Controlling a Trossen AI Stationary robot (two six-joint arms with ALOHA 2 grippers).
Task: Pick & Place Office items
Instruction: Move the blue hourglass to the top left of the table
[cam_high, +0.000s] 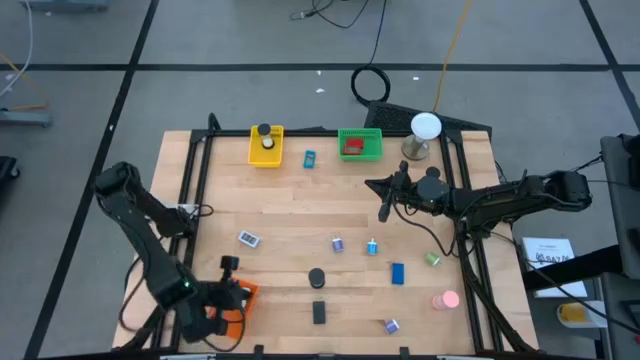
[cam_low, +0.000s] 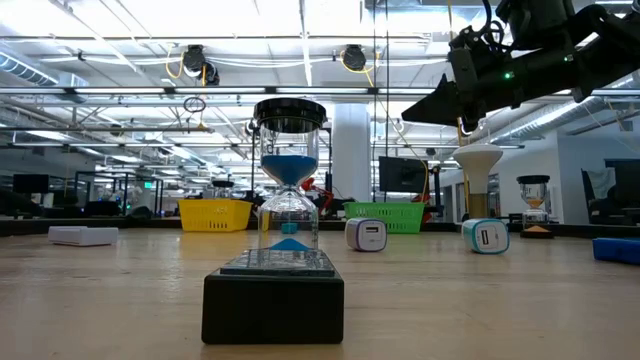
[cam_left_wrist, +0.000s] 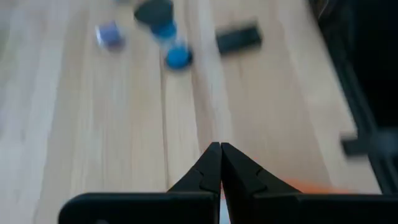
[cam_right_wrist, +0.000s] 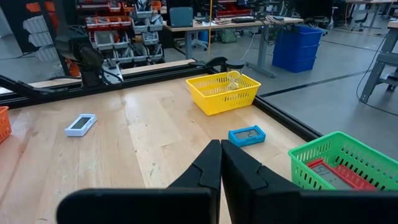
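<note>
Landmark: black hourglass (cam_high: 317, 278) stood mid-table.
Left gripper (cam_high: 228, 268): fingers pressed together, empty, beside the orange basket (cam_high: 240, 297), left of the hourglass.
Right gripper (cam_high: 384, 210): fingers together, empty, raised beyond the hourglass.
Office items: scattered around the hourglass, black block (cam_high: 319, 312) nearest.

Yellow basket (cam_high: 266, 148), green basket (cam_high: 360, 145), blue block (cam_high: 397, 273), pink pc (cam_high: 447, 299).

Two baskets are set along the worktop's (cam_high: 300, 215) far edge — one basket (cam_high: 265, 146) left of the other basket (cam_high: 360, 144), a small timer (cam_high: 309, 158) between them. An hourglass (cam_high: 317, 278) and a block (cam_high: 319, 312) are placed near the front edge — the block nearer.
</note>
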